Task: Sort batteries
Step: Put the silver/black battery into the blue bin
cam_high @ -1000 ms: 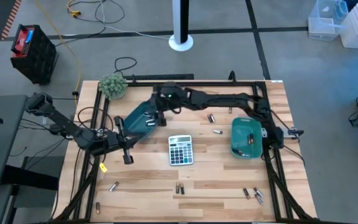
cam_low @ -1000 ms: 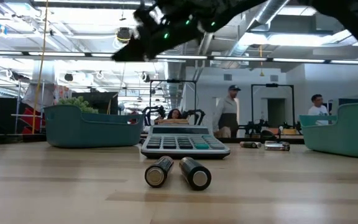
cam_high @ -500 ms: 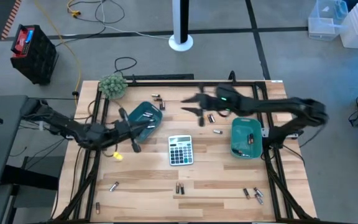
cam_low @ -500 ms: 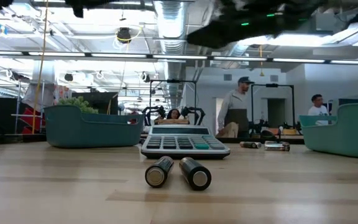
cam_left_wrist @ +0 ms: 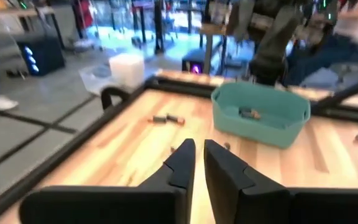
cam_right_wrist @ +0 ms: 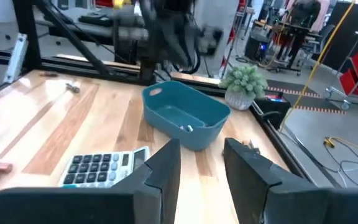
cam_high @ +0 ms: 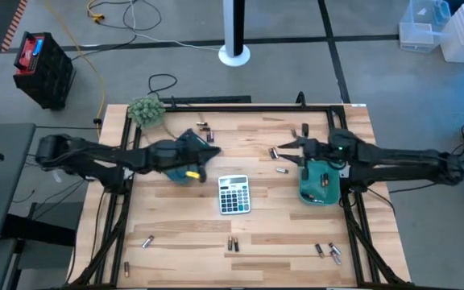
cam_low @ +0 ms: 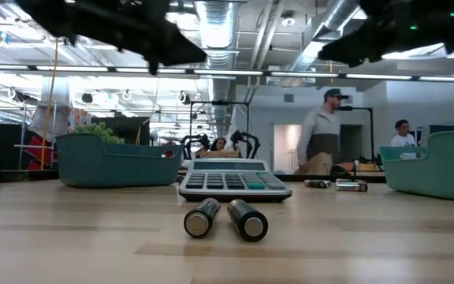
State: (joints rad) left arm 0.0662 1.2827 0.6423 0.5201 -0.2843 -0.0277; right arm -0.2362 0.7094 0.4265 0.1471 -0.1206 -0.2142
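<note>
Batteries lie scattered on the wooden table: a pair near the front [cam_low: 225,218], some at the back [cam_high: 204,127], and others between the trays [cam_high: 280,169]. My left gripper [cam_high: 210,153] hovers over the right rim of the left teal tray [cam_high: 180,145]. Its fingers [cam_left_wrist: 197,155] are a narrow slit apart with nothing between them. My right gripper [cam_high: 287,148] hangs above the table beside the right teal tray [cam_high: 316,192], which holds a few batteries [cam_left_wrist: 247,112]. It is open [cam_right_wrist: 202,158] and empty. Both grippers point roughly level.
A grey calculator [cam_high: 234,194] lies at the table's middle, between the trays. A small green plant [cam_high: 146,110] stands at the far left corner. A black frame [cam_high: 216,101] borders the table. People stand in the room behind [cam_low: 325,134].
My right gripper has drawn back from the left tray toward the table's right edge and now hangs beside the right tray. My left gripper has swung from the near left toward the far edge and the right, ending above the left tray.
</note>
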